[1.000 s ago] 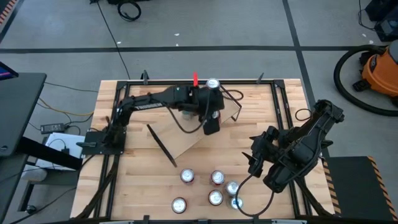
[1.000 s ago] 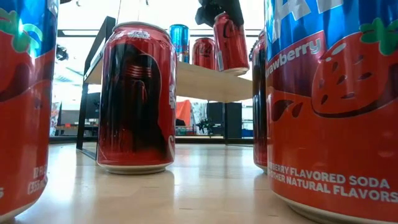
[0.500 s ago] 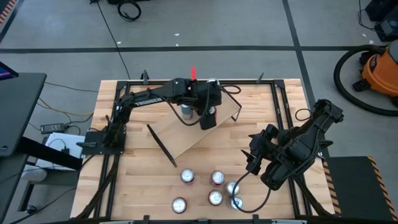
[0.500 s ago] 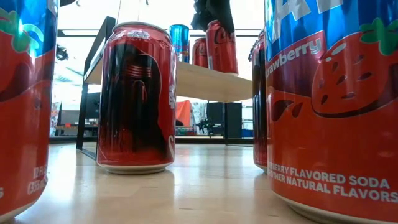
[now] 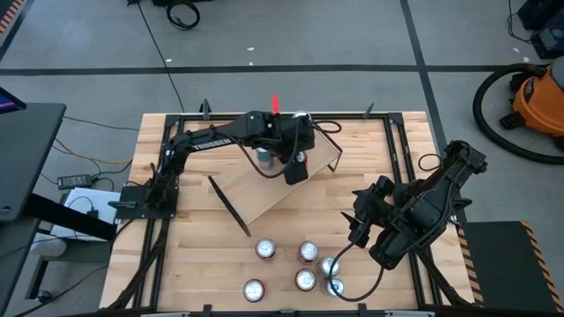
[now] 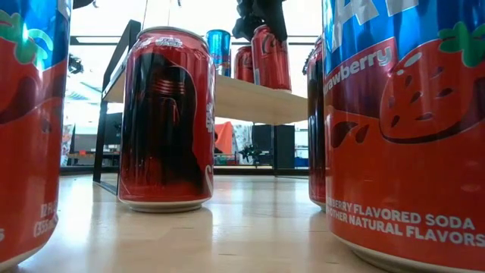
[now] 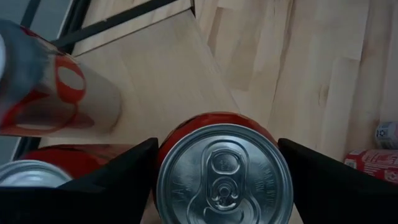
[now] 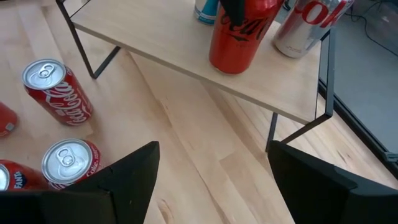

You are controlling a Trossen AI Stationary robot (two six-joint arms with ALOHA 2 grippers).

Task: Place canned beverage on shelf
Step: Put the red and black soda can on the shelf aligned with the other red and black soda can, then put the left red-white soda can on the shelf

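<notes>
The shelf (image 5: 264,189) is a light-wood board on black wire legs, lying slantwise on the far half of the table. A red can (image 7: 224,177) stands upright on the shelf's top, also seen in the low view (image 6: 270,57) and the right wrist view (image 8: 239,37). My left gripper (image 5: 296,165) is above it, opening around it. A blue can (image 8: 208,9) and a silver can (image 8: 311,25) also stand on the shelf. My right gripper (image 5: 359,227) is open and empty at the table's right side. My left gripper is letting go of the red can's upper side wall (image 7: 163,155) between its two fingers (image 7: 118,180), one on each side just below the rim. The fingers come from above, pointing down. The can stands upright with its bottom (image 8: 233,65) on the shelf board.
Several cans stand on the table near its front edge (image 5: 305,280), just left of my right gripper; four show in the right wrist view (image 8: 56,90). In the low view, big red cans (image 6: 167,117) and a strawberry soda can (image 6: 405,129) stand in front of the shelf.
My left gripper has gone down and a little toward the table's far edge with the red can. The can was tilted and clear of the shelf; it has turned upright and now stands on the board. It has kept still for the last half second.
</notes>
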